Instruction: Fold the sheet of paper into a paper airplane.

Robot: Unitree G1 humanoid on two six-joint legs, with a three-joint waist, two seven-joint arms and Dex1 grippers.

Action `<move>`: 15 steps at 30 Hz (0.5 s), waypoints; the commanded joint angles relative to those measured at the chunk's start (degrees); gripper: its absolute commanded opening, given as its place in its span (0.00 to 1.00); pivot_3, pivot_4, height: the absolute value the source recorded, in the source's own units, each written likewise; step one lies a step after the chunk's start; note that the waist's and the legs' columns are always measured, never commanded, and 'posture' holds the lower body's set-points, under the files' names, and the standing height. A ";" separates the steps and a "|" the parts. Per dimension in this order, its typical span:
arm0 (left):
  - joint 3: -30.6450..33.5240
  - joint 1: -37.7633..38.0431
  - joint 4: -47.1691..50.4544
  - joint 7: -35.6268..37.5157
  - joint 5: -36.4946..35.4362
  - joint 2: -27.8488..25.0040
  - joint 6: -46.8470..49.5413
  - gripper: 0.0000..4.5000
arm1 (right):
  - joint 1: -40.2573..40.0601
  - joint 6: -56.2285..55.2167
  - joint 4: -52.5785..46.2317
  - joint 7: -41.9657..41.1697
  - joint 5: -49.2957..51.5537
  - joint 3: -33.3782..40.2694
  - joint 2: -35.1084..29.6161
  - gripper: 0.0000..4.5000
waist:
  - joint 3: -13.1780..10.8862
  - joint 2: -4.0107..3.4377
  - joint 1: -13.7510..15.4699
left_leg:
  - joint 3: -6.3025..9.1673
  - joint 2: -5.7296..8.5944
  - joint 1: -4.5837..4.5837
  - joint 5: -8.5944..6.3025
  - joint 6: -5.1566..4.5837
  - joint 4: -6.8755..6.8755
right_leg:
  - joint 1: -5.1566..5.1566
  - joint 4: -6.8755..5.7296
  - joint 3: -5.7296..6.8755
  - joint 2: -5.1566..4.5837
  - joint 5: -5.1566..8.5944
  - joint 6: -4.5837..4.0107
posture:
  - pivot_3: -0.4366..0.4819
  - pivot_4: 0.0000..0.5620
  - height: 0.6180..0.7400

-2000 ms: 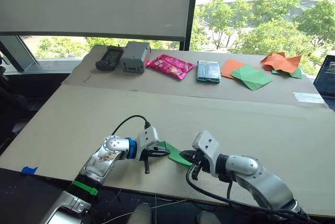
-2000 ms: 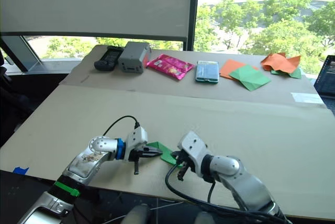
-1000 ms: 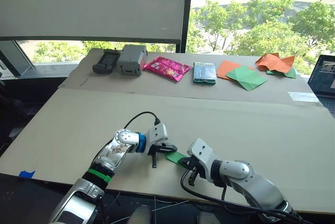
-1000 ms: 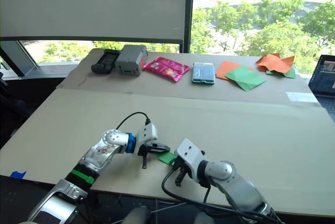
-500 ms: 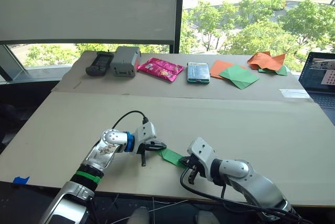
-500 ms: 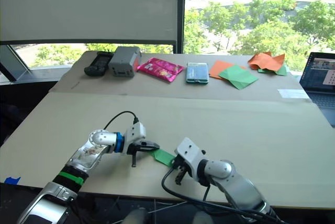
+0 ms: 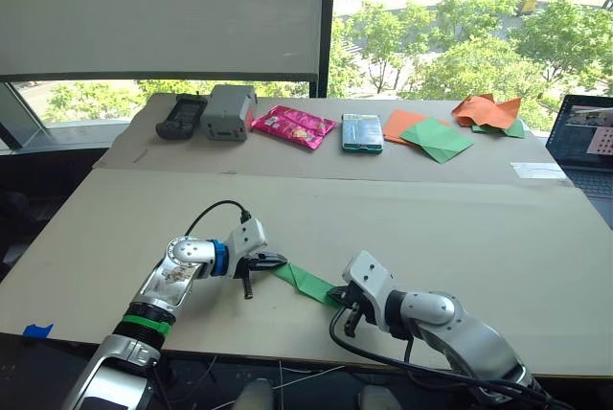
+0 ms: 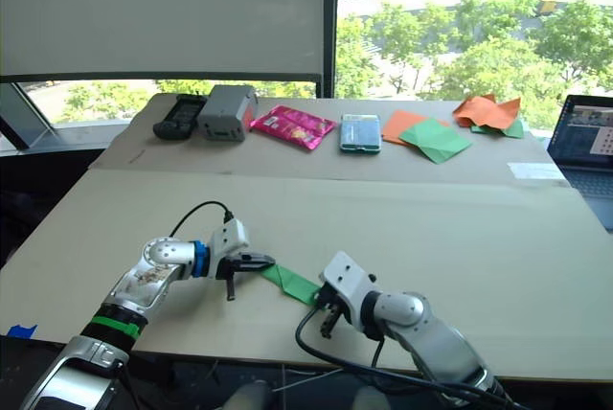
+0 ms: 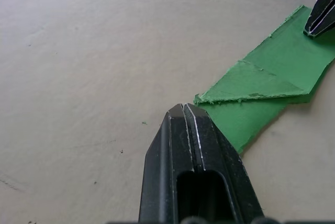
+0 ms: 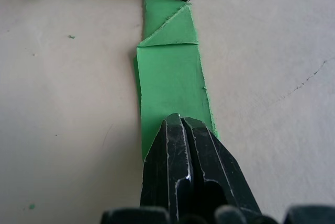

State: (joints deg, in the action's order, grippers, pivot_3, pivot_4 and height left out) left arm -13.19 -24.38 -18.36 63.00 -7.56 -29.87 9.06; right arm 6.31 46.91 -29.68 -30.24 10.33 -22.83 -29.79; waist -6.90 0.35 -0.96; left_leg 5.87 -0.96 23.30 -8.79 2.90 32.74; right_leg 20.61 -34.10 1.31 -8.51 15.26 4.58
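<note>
The sheet of paper (image 7: 305, 282) lies flat on the near table, folded into a narrow bright green wedge with a triangular flap (image 10: 170, 30); this is the paper airplane shape. My left gripper (image 7: 278, 261) is shut, its tip resting at the strip's left end (image 9: 220, 101). My right gripper (image 7: 337, 293) is also shut, and its tip lies on top of the strip's right end (image 10: 170, 77). The paper's part under the right fingers (image 10: 180, 145) is hidden.
Along the far table stand a black remote (image 7: 180, 115), a grey box (image 7: 228, 108), a pink packet (image 7: 295, 125), a teal case (image 7: 363, 131), flat orange and green sheets (image 7: 431, 135) and crumpled orange paper (image 7: 488, 111). A laptop (image 7: 582, 137) sits at the right edge.
My left gripper has slid to the left along the table, away from the right gripper, and more of the green strip now shows between them. The right gripper has stayed put.
</note>
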 commanded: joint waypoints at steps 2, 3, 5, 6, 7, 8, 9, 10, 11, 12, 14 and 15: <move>5.78 2.30 6.56 -0.96 -5.51 -1.90 8.54 0.00 | -0.44 -1.45 0.38 -0.53 0.33 2.59 -0.19 0.01 | -0.24 -0.09 -0.06 | 0.03 0.00 0.09 0.00 0.00 -0.04 | 0.18 -0.01 0.00 0.00 0.00 0.00 | 0.48 0.27 0.72; 7.45 3.07 9.70 -0.71 -7.52 -2.65 10.79 0.00 | -0.51 -2.69 -1.24 -1.15 0.84 3.38 -0.36 0.01 | -0.36 0.00 -0.09 | 0.04 0.00 0.18 0.00 0.00 -0.07 | 0.32 -0.02 0.00 0.00 0.00 0.00 | 0.48 0.27 0.72; 10.58 5.12 15.97 -0.37 -11.55 -4.50 15.58 0.00 | -0.74 -3.58 -4.89 -2.01 2.85 5.84 -0.16 0.01 | -0.64 0.10 -0.03 | 0.09 0.01 0.51 0.02 -0.03 -0.12 | 0.66 -0.03 0.02 0.03 -0.03 -0.01 | 0.48 0.27 0.72; 12.04 6.40 19.06 -0.08 -13.70 -5.62 18.05 0.00 | -0.70 -3.19 -6.70 -2.16 4.16 7.31 0.12 0.01 | -0.73 0.12 0.12 | 0.10 0.03 0.54 0.03 -0.03 -0.12 | 0.66 -0.03 0.01 0.03 -0.05 0.01 | 0.48 0.27 0.72; 13.66 8.55 23.05 0.54 -16.22 -7.34 20.70 0.00 | -0.54 -3.02 -9.09 -2.57 5.83 9.18 0.25 0.01 | -0.84 0.11 0.21 | 0.10 0.05 0.54 0.03 -0.04 -0.10 | 0.64 -0.07 -0.01 0.04 -0.12 0.03 | 0.48 0.27 0.72; 14.96 10.68 26.58 1.08 -18.31 -8.92 22.97 0.00 | -0.53 -2.84 -11.21 -3.02 7.16 10.70 0.13 0.01 | -0.90 0.10 0.23 | 0.10 0.05 0.54 0.03 -0.04 -0.10 | 0.66 -0.08 -0.01 0.04 -0.15 0.02 | 0.48 0.27 0.72; 15.93 12.71 29.45 1.52 -19.88 -10.31 24.60 0.00 | -0.58 -2.87 -12.92 -3.31 7.88 11.73 -0.26 0.01 | -0.91 0.08 0.24 | 0.10 0.04 0.52 0.03 -0.05 -0.13 | 0.64 -0.07 -0.01 0.05 -0.15 0.02 | 0.48 0.27 0.72; 16.51 14.57 31.68 1.67 -20.74 -11.43 25.54 0.00 | -0.75 -2.83 -14.30 -3.56 8.31 12.34 -0.77 0.07 | -0.90 0.03 0.26 | 0.10 0.03 0.50 0.03 -0.05 -0.13 | 0.61 -0.10 0.00 0.05 -0.16 0.02 | 0.48 0.27 0.72; 16.97 16.46 33.55 1.60 -21.32 -12.31 26.03 0.00 | -1.24 -3.12 -15.71 -4.18 8.61 12.24 -1.57 0.13 | -0.90 -0.02 0.38 | 0.10 0.02 0.45 0.03 -0.04 -0.17 | 0.59 -0.09 0.01 0.05 -0.15 0.02 | 0.48 0.27 0.72; 17.23 17.70 34.89 1.33 -21.80 -12.90 26.43 0.00 | -1.62 -3.29 -16.65 -4.64 8.91 12.22 -2.17 0.18 | -0.89 -0.04 0.49 | 0.09 0.02 0.41 0.03 -0.04 -0.22 | 0.56 -0.05 0.01 0.05 -0.14 0.01 | 0.48 0.27 0.72; 17.89 19.60 37.04 0.53 -23.30 -13.21 27.50 0.00 | -2.46 -3.94 -18.13 -5.28 9.16 11.72 -2.95 0.34 | -0.92 -0.01 0.86 | 0.08 0.01 0.41 0.02 -0.03 -0.32 | 0.58 0.02 0.04 0.05 -0.11 -0.04 | 0.48 0.27 0.72; 18.07 19.97 37.53 0.11 -23.77 -13.20 27.86 0.00 | -2.61 -4.15 -18.48 -5.28 9.24 11.52 -3.09 0.44 | -0.99 0.08 1.01 | 0.08 0.01 0.41 0.02 -0.02 -0.34 | 0.58 0.03 0.05 0.04 -0.11 -0.05 | 0.48 0.27 0.72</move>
State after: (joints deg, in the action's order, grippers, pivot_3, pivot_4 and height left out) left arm 3.26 -4.28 16.26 63.67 -29.54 -42.57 36.26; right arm 3.68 44.29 -45.19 -34.97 18.58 -11.30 -32.63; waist -7.89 0.43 0.05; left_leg 5.95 -0.97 23.73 -8.78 2.88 32.39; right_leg 21.22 -34.07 1.40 -8.47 15.16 4.52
